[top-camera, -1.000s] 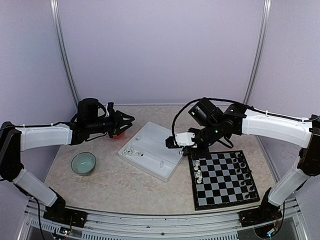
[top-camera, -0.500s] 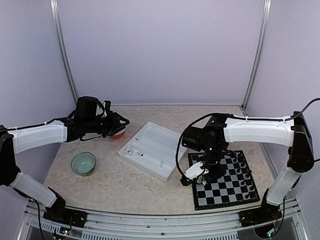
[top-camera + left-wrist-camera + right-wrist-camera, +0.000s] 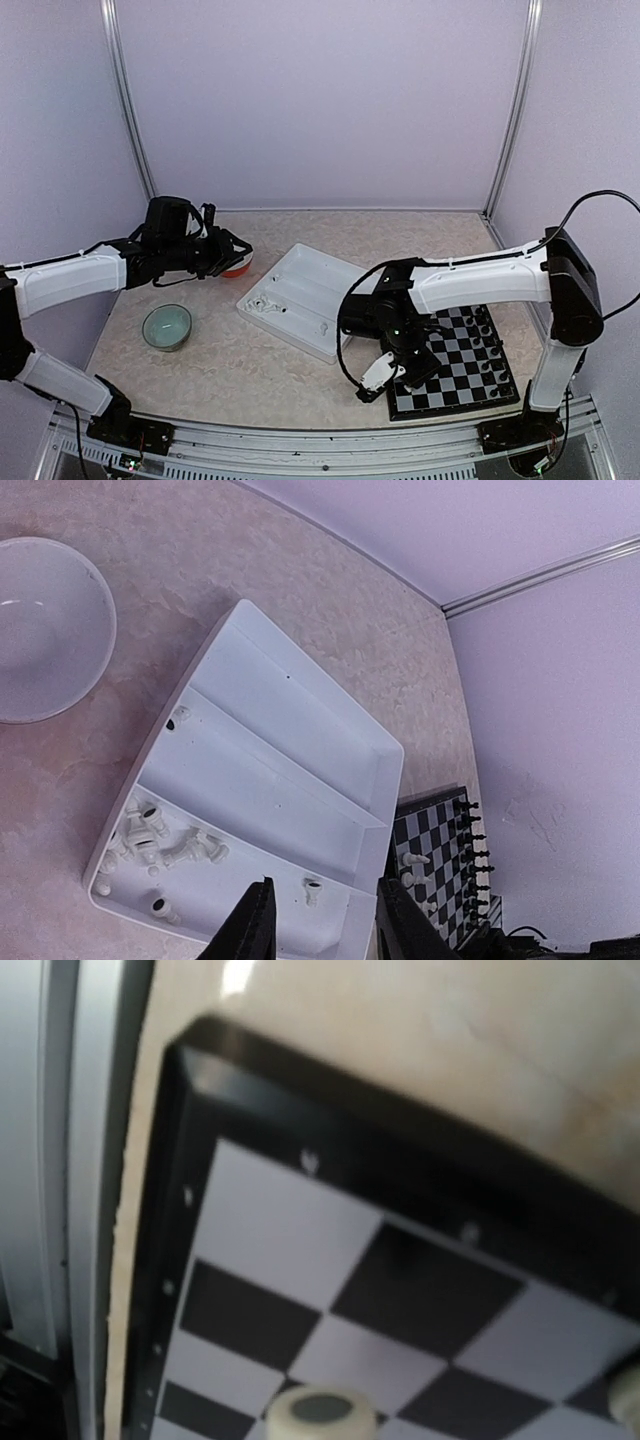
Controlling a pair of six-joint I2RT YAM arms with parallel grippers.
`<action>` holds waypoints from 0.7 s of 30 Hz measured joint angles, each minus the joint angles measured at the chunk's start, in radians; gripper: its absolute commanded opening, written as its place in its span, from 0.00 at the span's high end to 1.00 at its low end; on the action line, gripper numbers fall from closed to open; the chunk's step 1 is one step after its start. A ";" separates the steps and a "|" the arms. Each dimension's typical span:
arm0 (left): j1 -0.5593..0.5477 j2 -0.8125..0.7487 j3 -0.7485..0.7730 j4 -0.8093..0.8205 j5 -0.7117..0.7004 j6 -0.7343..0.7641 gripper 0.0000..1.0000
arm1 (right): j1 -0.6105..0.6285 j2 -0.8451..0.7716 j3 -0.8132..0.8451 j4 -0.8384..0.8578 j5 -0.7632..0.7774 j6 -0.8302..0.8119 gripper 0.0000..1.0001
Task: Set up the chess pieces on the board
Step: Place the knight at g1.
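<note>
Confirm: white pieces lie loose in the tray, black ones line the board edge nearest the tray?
No. The black pieces line the board edge farthest from the tray, per the top external view. The white pieces do lie loose in the tray.

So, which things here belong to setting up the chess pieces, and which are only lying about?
Belong to the job:
- the board
- the chess pieces, some loose in the white tray, some standing on the board

Only lying about:
- the green bowl
- the red bowl, behind it
</note>
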 measured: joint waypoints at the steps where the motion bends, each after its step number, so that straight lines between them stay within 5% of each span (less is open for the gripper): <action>1: 0.000 -0.008 -0.003 -0.001 -0.001 0.000 0.64 | 0.006 0.007 0.002 0.001 0.002 0.004 1.00; 21: 0.000 -0.031 -0.040 -0.002 -0.002 0.007 0.65 | 0.030 0.081 0.034 0.006 0.048 0.045 0.90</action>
